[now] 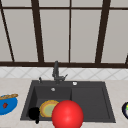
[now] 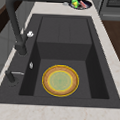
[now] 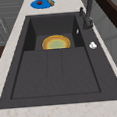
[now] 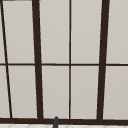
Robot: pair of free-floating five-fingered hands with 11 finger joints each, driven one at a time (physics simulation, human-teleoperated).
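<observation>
In the front view a black hand, the left one, hangs at the front left corner of the dark sink. It appears as a dark blob over the sink's rim and holds nothing that I can see. Right beside it a large red ball floats close to the camera, over the sink's front edge, and covers part of the basin. A round plate with an orange rim and a green middle lies flat on the bottom of the left basin, partly behind the ball in the front view.
A dark faucet stands behind the sink, with a small lever beside it. A blue plate with food sits on the left counter and a dark bowl on the right. The sink's right half is a flat drainboard.
</observation>
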